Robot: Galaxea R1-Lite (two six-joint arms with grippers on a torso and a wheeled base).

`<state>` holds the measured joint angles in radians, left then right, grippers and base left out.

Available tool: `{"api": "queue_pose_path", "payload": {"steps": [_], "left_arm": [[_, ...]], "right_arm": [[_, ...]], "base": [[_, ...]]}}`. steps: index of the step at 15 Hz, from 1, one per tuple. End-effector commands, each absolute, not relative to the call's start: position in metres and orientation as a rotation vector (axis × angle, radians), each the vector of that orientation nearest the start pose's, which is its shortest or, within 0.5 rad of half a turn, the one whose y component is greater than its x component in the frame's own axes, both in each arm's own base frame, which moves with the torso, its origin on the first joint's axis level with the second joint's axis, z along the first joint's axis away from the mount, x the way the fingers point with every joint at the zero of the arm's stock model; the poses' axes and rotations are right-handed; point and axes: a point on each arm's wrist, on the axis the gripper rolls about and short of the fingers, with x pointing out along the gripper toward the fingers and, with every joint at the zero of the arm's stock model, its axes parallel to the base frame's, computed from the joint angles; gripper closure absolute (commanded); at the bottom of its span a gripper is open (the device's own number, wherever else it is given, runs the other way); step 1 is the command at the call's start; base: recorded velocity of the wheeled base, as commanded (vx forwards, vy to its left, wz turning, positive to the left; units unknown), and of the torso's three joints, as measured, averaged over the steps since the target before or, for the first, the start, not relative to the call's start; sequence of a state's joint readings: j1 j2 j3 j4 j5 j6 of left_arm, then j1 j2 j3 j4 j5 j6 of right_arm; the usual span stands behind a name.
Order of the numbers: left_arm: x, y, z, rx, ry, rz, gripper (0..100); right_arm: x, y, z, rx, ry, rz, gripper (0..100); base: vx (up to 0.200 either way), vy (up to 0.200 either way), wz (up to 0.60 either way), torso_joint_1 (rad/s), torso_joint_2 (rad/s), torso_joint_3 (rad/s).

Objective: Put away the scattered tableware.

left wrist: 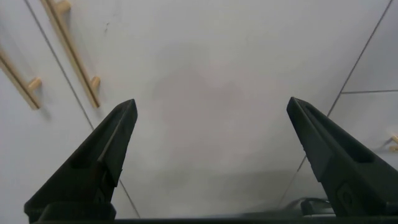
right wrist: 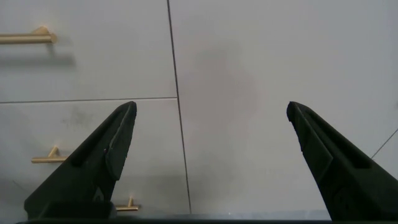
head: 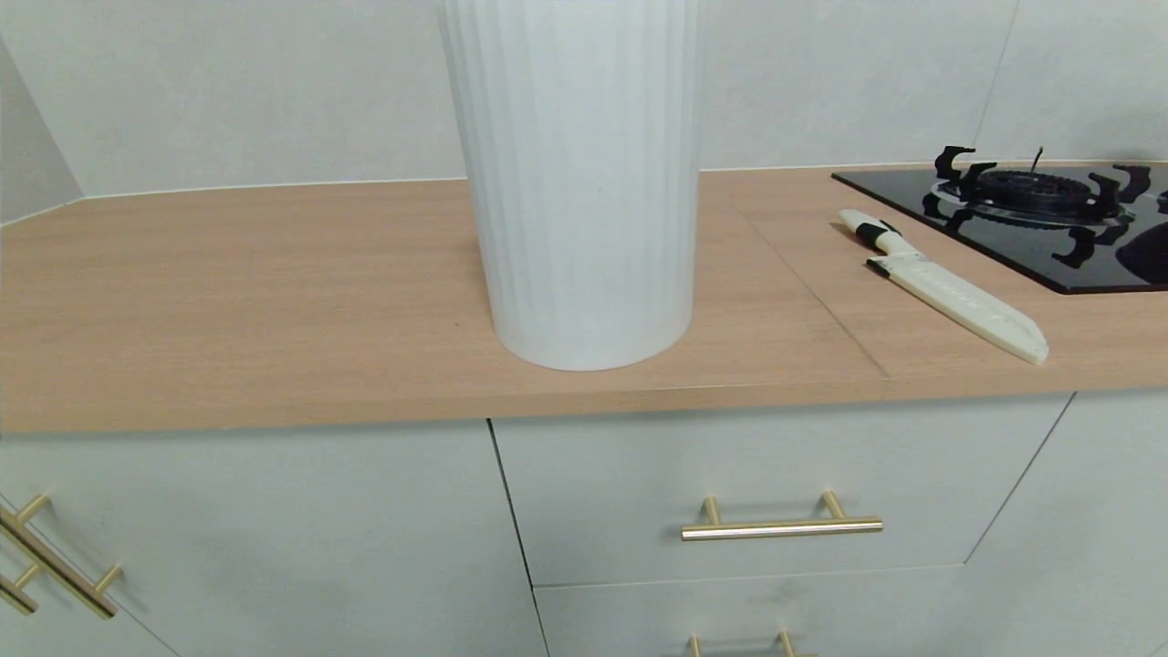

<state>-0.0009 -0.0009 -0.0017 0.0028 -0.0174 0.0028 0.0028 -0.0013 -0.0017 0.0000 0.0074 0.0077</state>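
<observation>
While left gripper (left wrist: 211, 102) and right gripper (right wrist: 211, 104) gape wide, holding nothing, a white container (head: 584, 182) stands on the tabletop (head: 228, 301). Can't see inside.

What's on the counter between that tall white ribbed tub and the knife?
Nothing: in the head view, only bare wooden countertop, crossed by a thin seam, separates the tub from the knife.
</observation>
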Motion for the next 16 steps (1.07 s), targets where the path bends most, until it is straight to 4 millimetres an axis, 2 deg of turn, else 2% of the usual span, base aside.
{"api": "queue_pose_path", "payload": {"steps": [1, 16], "left_arm": [[-0.0229, -0.0003, 0.0756, 0.003, 0.002, -0.018, 0], [-0.0229, -0.0003, 0.0756, 0.003, 0.002, -0.018, 0]], "right_arm": [[-0.0229, 0.0001, 0.0759, 0.008, -0.001, 0.009, 0], [-0.0229, 0.0001, 0.0759, 0.006, -0.002, 0.009, 0]], "base": [[0.0, 0.0, 0.0, 0.0, 0.0, 0.0], [0.0, 0.0, 0.0, 0.004, -0.03, -0.019]]}}
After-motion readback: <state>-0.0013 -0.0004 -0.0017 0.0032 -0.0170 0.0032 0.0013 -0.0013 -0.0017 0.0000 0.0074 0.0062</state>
